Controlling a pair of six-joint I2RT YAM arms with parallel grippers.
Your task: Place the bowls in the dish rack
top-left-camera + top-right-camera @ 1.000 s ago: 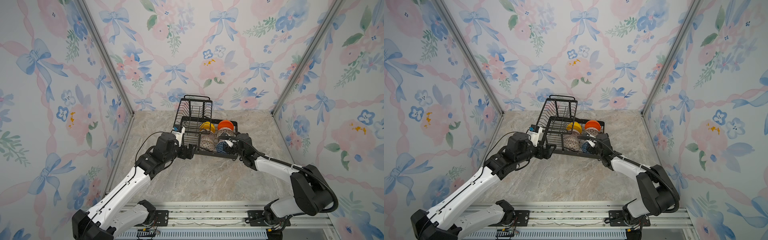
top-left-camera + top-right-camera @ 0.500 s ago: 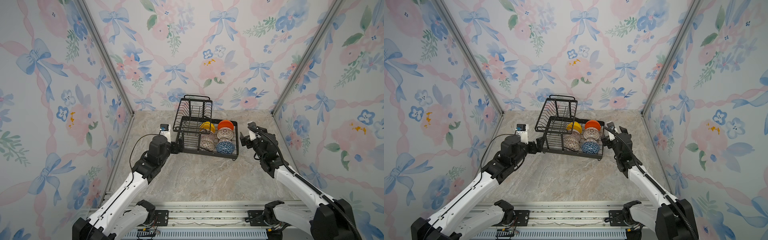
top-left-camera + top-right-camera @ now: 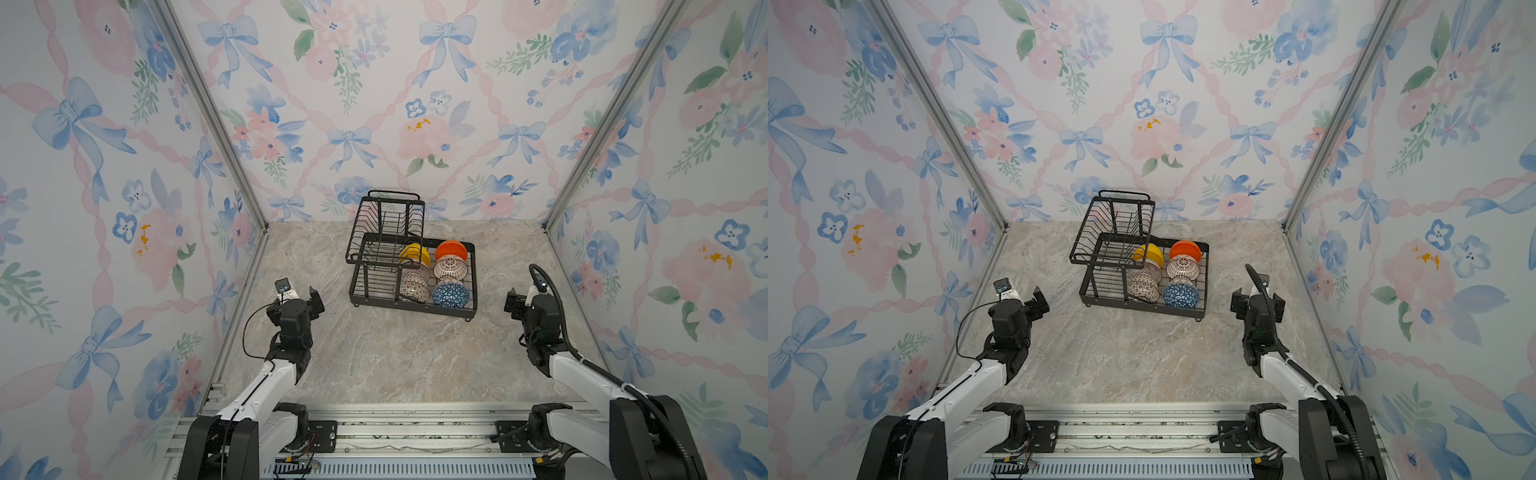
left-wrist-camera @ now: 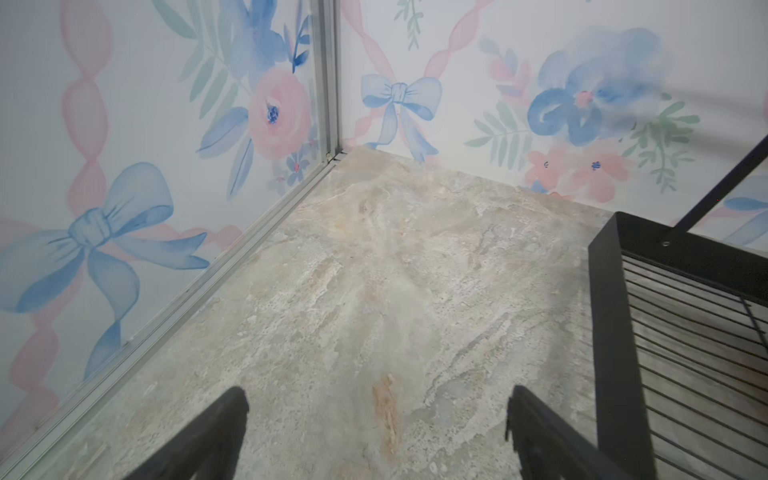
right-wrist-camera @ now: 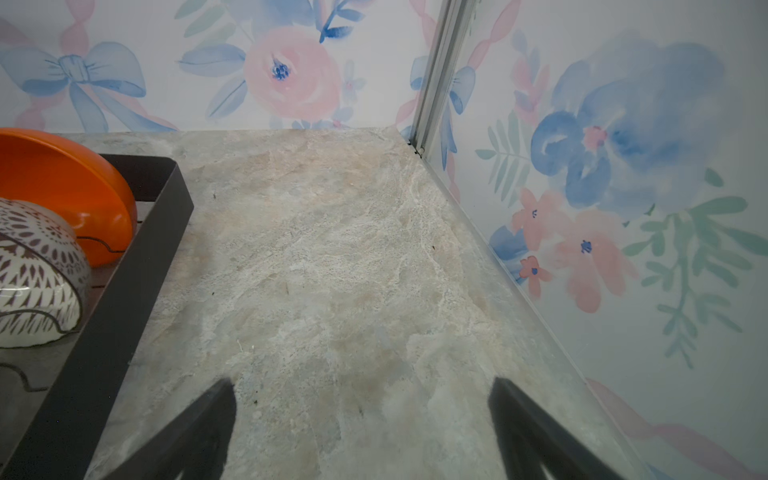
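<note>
Dish rack (image 3: 399, 304): on the tabletop (image 3: 374, 357), toward the back, between the two arms; raised upper basket (image 3: 392, 193) over the left part of the lower tray (image 3: 475, 274).
Bowls: all six in the lower tray, standing on edge in two rows.
Left row, back to front: yellow bowl (image 3: 413, 251), pink-striped bowl (image 3: 417, 272), mosaic bowl (image 3: 413, 289).
Right row, back to front: orange bowl (image 3: 451, 249), lattice bowl (image 3: 450, 267), blue bowl (image 3: 451, 293).
Hidden parts: each rear bowl overlapped by the one in front; yellow bowl also partly behind basket wires; stripe pattern hard to make out.
Bowl-to-bowl contact: not determinable.
Left gripper (image 4: 376, 401): jaws wide apart, nothing between them; over bare tabletop left of the rack, apart from it.
Right gripper (image 5: 361, 384): jaws wide apart, nothing held; over bare tabletop right of the rack, apart from it.
Left wrist view: fingertips only, finger bases cut off; one rack corner at the frame edge.
Right wrist view: fingertips only; rack corner with orange and lattice bowls, both cut off by the frame edge.
Top views: finger shapes small, partly masked by the wrists.
</note>
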